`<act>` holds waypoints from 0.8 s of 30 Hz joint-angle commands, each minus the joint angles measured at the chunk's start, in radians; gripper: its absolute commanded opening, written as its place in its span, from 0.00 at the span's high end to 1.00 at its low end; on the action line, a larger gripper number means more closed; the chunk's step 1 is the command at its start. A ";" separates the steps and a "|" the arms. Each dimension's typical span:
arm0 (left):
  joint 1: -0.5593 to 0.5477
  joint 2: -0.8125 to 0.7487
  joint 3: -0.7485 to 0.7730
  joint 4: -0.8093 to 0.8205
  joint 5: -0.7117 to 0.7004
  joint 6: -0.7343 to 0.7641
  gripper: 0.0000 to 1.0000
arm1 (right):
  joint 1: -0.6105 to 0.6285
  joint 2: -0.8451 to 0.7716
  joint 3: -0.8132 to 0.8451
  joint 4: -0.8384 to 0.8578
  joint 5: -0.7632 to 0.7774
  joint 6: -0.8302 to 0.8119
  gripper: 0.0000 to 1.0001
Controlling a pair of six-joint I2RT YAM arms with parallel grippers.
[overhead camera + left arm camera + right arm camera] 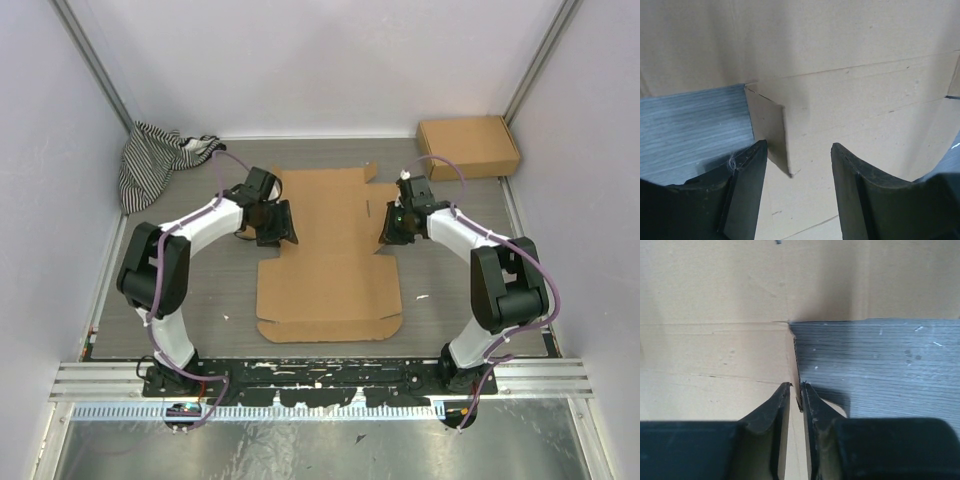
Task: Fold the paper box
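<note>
The paper box [330,265] is a brown die-cut cardboard sheet lying mostly flat in the middle of the table. My left gripper [283,225] is at the sheet's left edge. In the left wrist view it [799,147] is open, and a small side flap [767,125] stands raised just ahead of and between its fingertips, untouched. My right gripper [388,228] is at the sheet's right edge. In the right wrist view it [796,386] is closed to a narrow gap around the edge of an upturned flap [796,365] of the box [715,300].
A ready-assembled brown cardboard box [468,147] stands at the back right corner. A striped cloth [150,160] lies bunched at the back left. Grey walls enclose the grey table [200,290] on three sides.
</note>
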 commanded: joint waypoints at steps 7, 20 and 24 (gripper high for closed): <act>-0.018 0.084 0.063 0.051 0.028 0.001 0.40 | 0.106 0.043 0.130 -0.011 0.028 0.005 0.61; -0.022 0.190 0.121 0.039 0.054 0.002 0.40 | 0.177 0.266 0.202 0.016 0.035 0.028 0.56; -0.022 0.216 0.143 0.019 0.062 0.010 0.40 | 0.181 0.265 0.197 0.021 0.039 0.033 0.56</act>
